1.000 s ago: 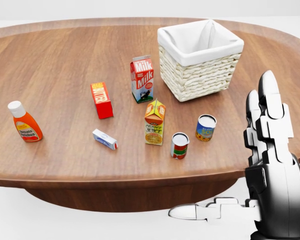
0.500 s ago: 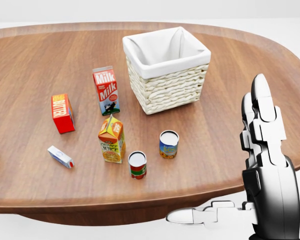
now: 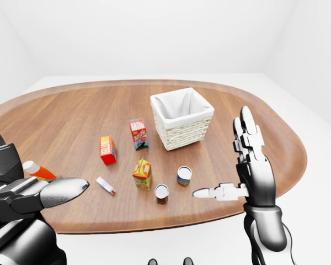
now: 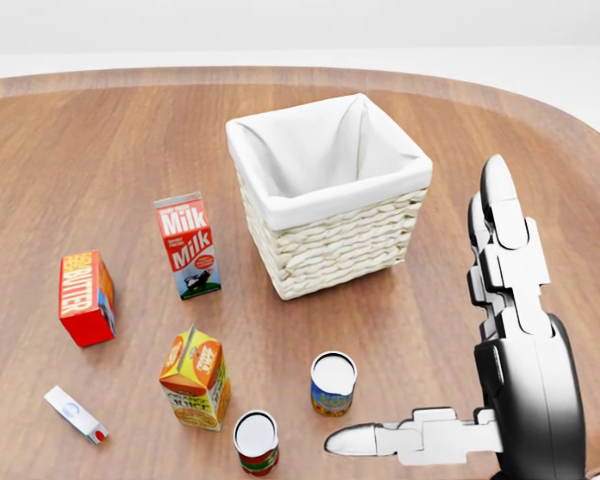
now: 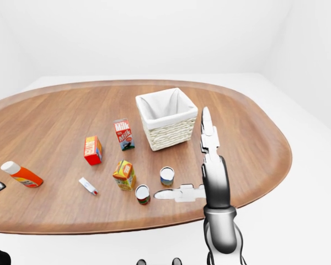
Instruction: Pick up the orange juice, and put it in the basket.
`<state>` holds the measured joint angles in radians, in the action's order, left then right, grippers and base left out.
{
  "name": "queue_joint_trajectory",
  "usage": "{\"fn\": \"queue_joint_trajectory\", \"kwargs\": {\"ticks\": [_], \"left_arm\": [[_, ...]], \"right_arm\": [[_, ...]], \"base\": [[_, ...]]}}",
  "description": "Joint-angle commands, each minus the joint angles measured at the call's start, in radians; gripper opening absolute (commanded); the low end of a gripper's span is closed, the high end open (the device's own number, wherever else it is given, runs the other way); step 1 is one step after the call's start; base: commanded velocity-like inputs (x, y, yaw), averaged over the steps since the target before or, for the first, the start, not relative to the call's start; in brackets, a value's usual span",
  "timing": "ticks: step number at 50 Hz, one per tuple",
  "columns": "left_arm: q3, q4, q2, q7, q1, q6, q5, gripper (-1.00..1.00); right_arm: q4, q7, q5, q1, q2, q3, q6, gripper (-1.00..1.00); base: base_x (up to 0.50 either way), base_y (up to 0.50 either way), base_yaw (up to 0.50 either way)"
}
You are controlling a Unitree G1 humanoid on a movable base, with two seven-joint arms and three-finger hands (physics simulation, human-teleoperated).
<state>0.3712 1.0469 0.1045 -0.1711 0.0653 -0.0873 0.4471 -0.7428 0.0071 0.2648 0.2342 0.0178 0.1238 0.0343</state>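
White walls and pale floor all around; oval wooden counter [image 3: 71, 118] filling the middle of both eye views.

Woven basket [image 4: 330, 195] with white cloth lining at upper center of the head view, upright and open-topped. Milk carton [image 4: 188, 245] just left of it, standing. Red butter box [image 4: 86, 297] further left, at mid-left of the frame. Orange juice carton [image 4: 194, 378] at lower left of center in the head view, upright on the counter, below the milk carton, apart from both hands and outside the basket. 2 cans close to it: 1 with a blue and yellow label [image 4: 332, 382] to its right, 1 with a red label [image 4: 256, 441] at the bottom edge, between and below carton and blue can. Small white tube with a red cap [image 4: 75, 414] lying flat at lower left. Orange sauce bottle with a white cap [image 5: 21, 174] far left in the right-eye view, upright on the counter, well apart from the rest.

Right hand [image 4: 515, 385] raised at the right of the head view, right of the cans, touching nothing; fingers [image 4: 502, 225] spread, 2 pointing up, thumb stretched left toward the cans. Left hand [image 3: 30, 196] at lower left of the left-eye view, empty, only 1 rounded fingertip clear; cannot tell whether its fingers are spread or curled.
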Motion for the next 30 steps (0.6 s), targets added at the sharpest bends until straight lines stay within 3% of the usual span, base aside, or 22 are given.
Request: {"fn": "queue_joint_trajectory", "kwargs": {"ticks": [1, 23, 26, 28, 30], "left_arm": [[-0.002, 0.0, 0.002, -0.006, 0.0, 0.0, 0.003, 1.0], [-0.004, 0.0, 0.005, -0.013, 0.0, 0.0, 0.009, 1.0], [-0.004, 0.0, 0.005, -0.013, 0.0, 0.0, 0.009, 1.0], [-0.004, 0.0, 0.006, -0.013, 0.0, 0.0, 0.009, 1.0], [-0.004, 0.0, 0.005, -0.013, 0.0, 0.0, 0.009, 1.0]], "right_arm": [[0.001, 0.003, 0.006, 0.006, 0.003, 0.008, -0.002, 1.0], [0.079, 0.03, 0.056, 0.018, 0.023, 0.067, 0.015, 1.0], [0.103, 0.02, 0.063, 0.017, 0.023, 0.064, -0.004, 1.0], [0.111, 0.02, 0.058, 0.012, 0.021, 0.059, -0.002, 1.0], [0.103, 0.025, 0.06, 0.008, 0.016, 0.056, 0.024, 1.0]], "base": [[0.5, -0.05, 0.0], [0.5, -0.03, 0.0], [0.5, 0.03, 0.0], [0.5, 0.03, 0.0], [0.0, 0.0, 0.0]]}}
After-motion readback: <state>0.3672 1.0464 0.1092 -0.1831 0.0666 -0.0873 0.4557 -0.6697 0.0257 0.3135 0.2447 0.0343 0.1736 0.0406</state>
